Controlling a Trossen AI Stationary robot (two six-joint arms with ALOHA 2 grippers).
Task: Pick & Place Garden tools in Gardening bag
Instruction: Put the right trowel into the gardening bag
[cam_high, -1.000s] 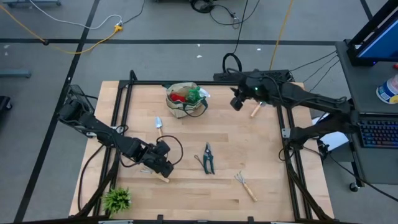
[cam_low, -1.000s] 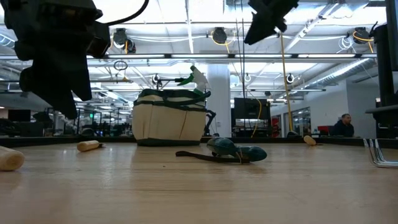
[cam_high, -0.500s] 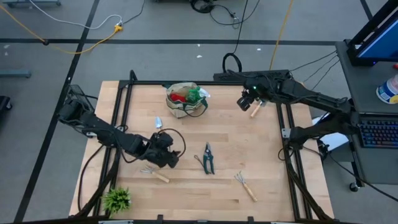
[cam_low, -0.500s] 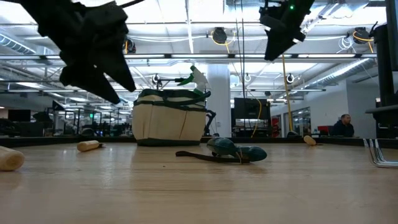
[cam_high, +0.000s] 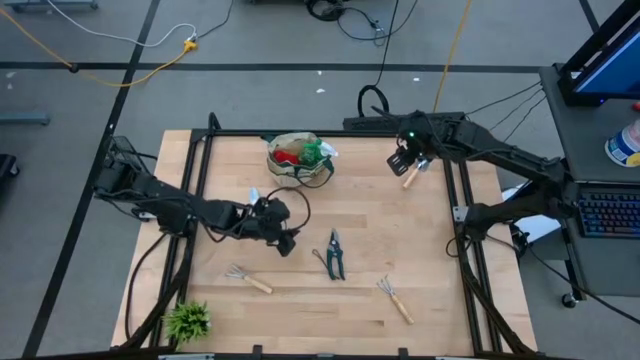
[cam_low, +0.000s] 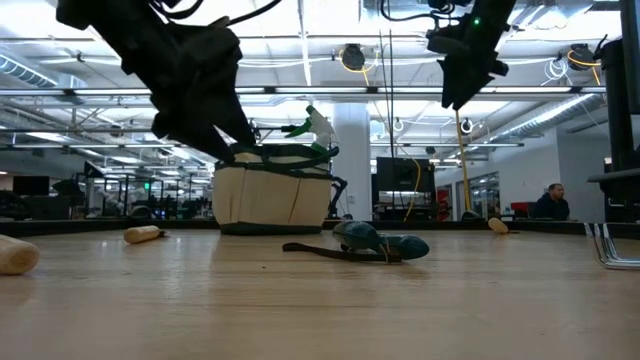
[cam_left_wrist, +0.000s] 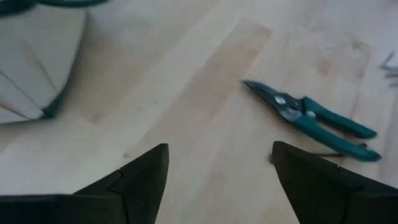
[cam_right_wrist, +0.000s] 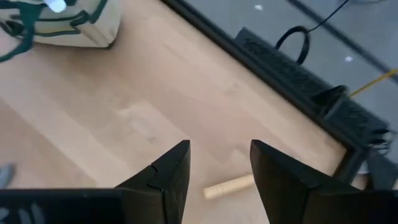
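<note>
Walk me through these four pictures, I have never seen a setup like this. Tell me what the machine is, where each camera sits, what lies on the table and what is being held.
This is a robot with two dark arms at a wooden table. One picture looks straight down, one looks level across the tabletop, and two come from cameras on the arms' wrists.

The left gripper hangs over the middle of the table, jaws open and empty. The right gripper hangs near the far right corner, jaws apart, holding nothing.

On the table: a beige gardening bag with red and green items inside, teal-handled pruning shears, two hand rakes, a trowel, a wooden-handled tool below the right gripper, and a small leafy plant.
</note>
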